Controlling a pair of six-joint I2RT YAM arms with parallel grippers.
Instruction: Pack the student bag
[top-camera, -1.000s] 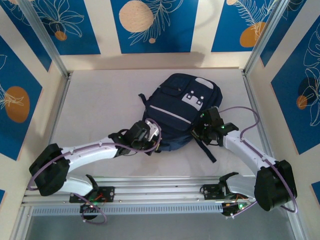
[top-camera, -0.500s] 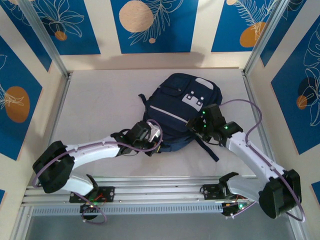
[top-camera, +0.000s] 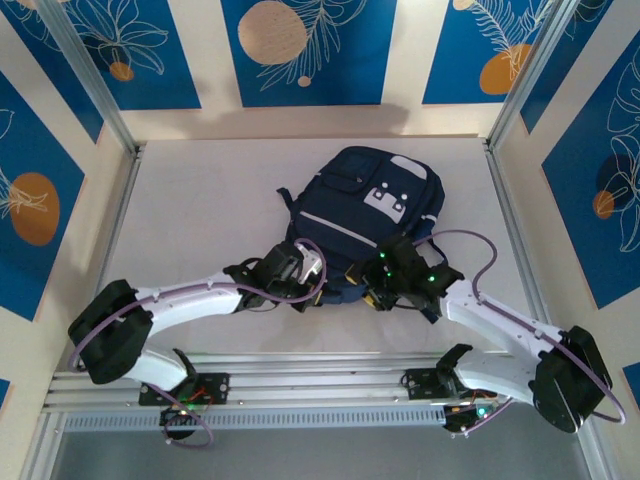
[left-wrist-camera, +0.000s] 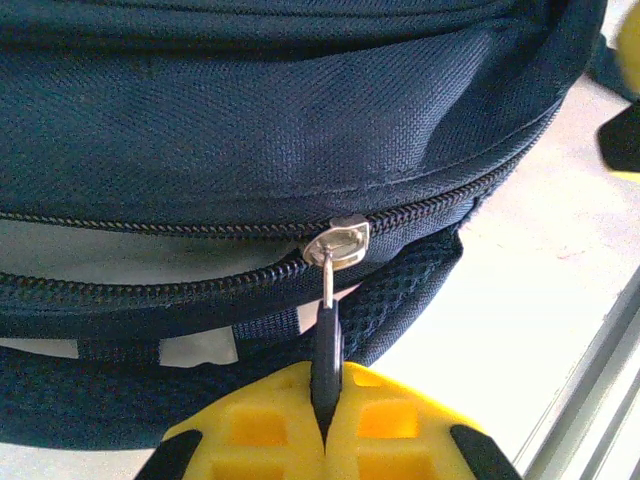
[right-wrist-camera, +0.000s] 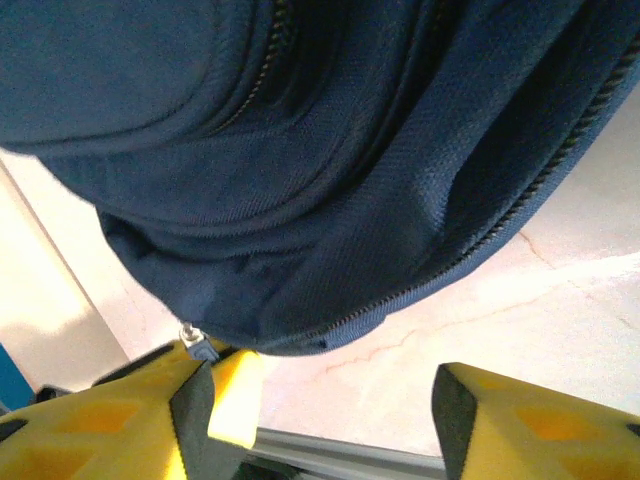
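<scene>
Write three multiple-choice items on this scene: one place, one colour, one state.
1. The left tool works at which edge of the student bag? A far; B near; C right.
2. The tools' fingers are: A yellow; B red; C white.
3. The right tool is: A shut on a strap; B open; C shut on a zipper.
Answers: B, it pinches the zipper pull at the bag's near edge; A, both wrist views show yellow; B, a wide gap separates its fingers.

Left fingers (left-wrist-camera: 262, 432) pinched (right fingers (right-wrist-camera: 98, 422) apart).
</scene>
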